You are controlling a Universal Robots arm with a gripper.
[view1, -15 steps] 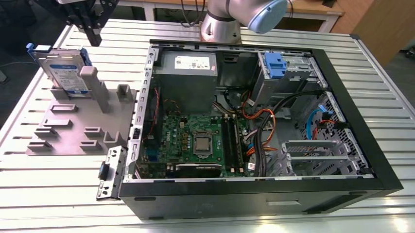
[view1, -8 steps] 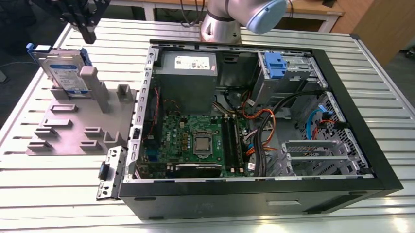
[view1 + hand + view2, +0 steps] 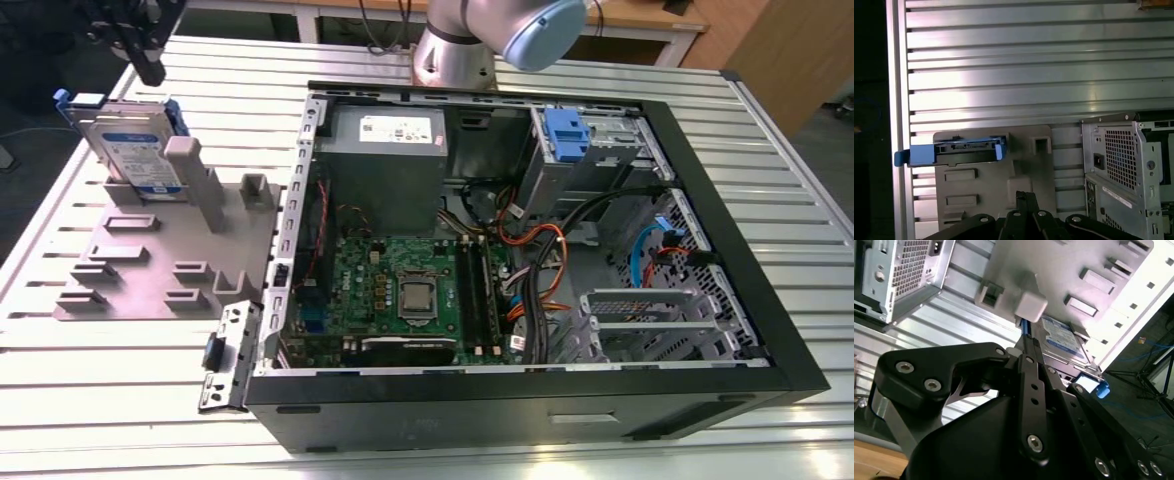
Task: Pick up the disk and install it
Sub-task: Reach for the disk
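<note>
Hovering just above the disk (image 3: 134,145), my gripper (image 3: 151,72) is hanging closed and empty; the disk is standing upright in the grey holder (image 3: 160,270), at ten o'clock from the open computer case (image 3: 534,405) in the exterior view.

The disk (image 3: 134,143) is silver-grey with a white-and-blue label and blue rails. Its holder (image 3: 147,272) is plain grey, and the table (image 3: 120,390) is silver with ribbed lines. The tool (image 3: 1026,197) is black. The computer case (image 3: 534,402) is black, its motherboard (image 3: 400,285) green, with orange cables (image 3: 531,238).
</note>
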